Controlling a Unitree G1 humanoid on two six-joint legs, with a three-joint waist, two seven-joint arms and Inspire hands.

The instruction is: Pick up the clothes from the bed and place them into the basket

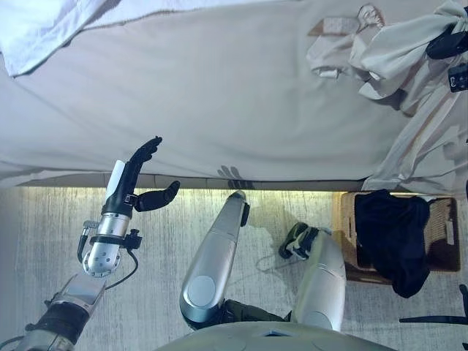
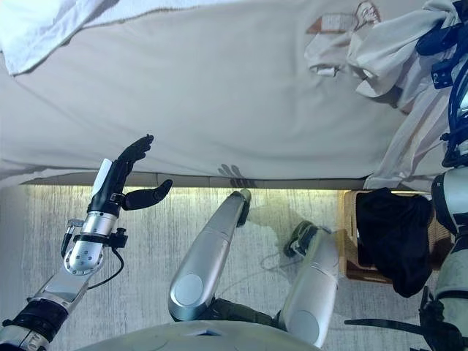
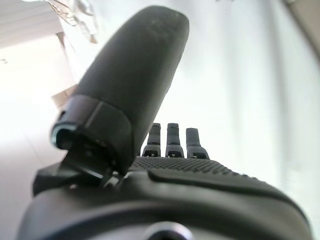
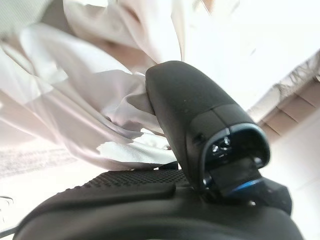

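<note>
A white garment [image 1: 387, 51] lies bunched at the bed's far right and hangs down over the bed's front edge towards the basket. My right hand [image 1: 447, 44] is at the top of it; in the right wrist view its thumb [image 4: 185, 100] presses into the white cloth [image 4: 90, 120], pinching it. The wicker basket [image 1: 344, 241] stands on the floor at the right, below the bed's edge, with a black garment [image 1: 391, 234] draped in it. My left hand [image 1: 139, 172] is open and empty, fingers straight, at the bed's front edge on the left.
The bed [image 1: 219, 95] has a grey sheet and spans the upper half of the view. A white, pale-blue cloth [image 1: 44, 29] lies at its far left corner. Pale carpet [image 1: 44, 241] lies in front of the bed.
</note>
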